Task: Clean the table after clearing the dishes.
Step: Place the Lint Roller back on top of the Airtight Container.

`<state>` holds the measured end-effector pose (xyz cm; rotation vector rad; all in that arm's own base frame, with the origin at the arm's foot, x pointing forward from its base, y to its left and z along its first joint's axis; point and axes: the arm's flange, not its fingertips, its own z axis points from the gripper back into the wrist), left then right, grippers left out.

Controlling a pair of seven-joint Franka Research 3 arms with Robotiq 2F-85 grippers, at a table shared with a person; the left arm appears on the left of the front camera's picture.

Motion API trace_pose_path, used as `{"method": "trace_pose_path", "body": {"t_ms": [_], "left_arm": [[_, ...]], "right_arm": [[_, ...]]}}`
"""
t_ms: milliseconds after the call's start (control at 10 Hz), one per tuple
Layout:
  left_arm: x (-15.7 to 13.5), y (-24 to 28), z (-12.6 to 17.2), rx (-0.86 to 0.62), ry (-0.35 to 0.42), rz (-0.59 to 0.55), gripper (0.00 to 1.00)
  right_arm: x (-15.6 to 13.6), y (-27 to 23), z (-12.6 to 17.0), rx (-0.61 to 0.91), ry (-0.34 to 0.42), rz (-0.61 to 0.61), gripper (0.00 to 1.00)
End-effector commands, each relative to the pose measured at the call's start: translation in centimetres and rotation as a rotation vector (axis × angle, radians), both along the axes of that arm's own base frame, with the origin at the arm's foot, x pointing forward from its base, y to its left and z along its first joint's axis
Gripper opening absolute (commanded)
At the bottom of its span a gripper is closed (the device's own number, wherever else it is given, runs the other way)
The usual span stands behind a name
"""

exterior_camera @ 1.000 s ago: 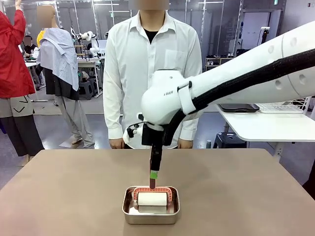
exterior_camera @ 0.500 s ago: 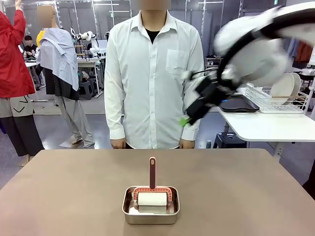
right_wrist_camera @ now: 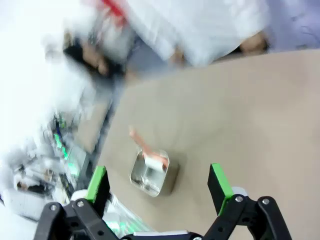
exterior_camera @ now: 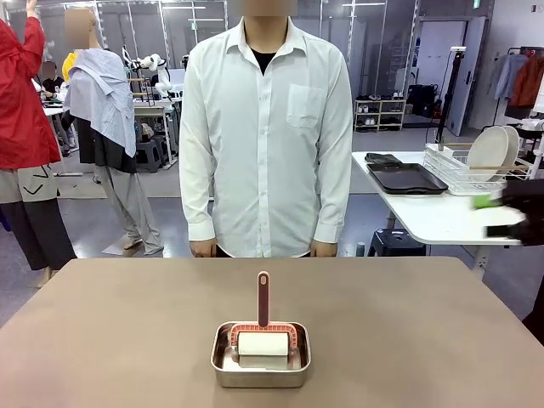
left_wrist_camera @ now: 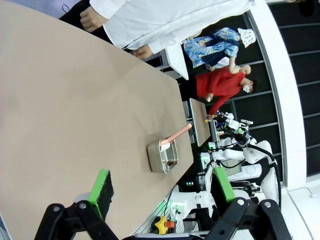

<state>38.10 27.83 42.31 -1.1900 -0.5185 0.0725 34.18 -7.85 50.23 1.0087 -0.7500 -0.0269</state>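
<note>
The bench carries none of the dishes; plates stand in a rack on the side table, beside a dark tray, so clearing looks done. Its broad top lies open on all sides, with the person close at the far edge. The steel pan near the front edge holds the roller, handle upright. The right gripper and left gripper are both spread, empty and well clear.

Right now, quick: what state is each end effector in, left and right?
Left end effector: open, holding nothing, above the table.
Right end effector: open, holding nothing, the pan beyond it.
</note>
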Motion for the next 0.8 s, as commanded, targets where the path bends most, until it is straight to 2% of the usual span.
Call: {"method": "trace_pose_path", "body": {"t_ms": [0, 200, 300, 500, 600, 700], "left_arm": [[-0.4, 0.3, 0.1, 0.01, 0.001, 0.004, 1.0], [-0.4, 0.3, 0.1, 0.01, 0.001, 0.004, 1.0], [-0.4, 0.3, 0.1, 0.01, 0.001, 0.004, 1.0], [-0.4, 0.3, 0.1, 0.01, 0.001, 0.004, 1.0], [-0.4, 0.3, 0.1, 0.01, 0.001, 0.004, 1.0], [-0.4, 0.3, 0.1, 0.01, 0.001, 0.004, 1.0]], "right_arm": [[-5.1, -2.0, -2.3, 0.365, -0.131, -0.54, 1.0], [-8.4, -5.1, -5.1, 0.46, -0.092, -0.72, 1.0], [-9.4, -6.0, -6.7, 0.496, -0.048, -0.794, 1.0], [-11.9, -7.6, -11.9, 0.628, 0.051, -0.967, 1.0], [-12.3, -7.5, -14.1, 0.658, 0.058, -0.979, 1.0], [-11.7, -7.2, -14.7, 0.62, 0.043, -0.936, 1.0]]}}
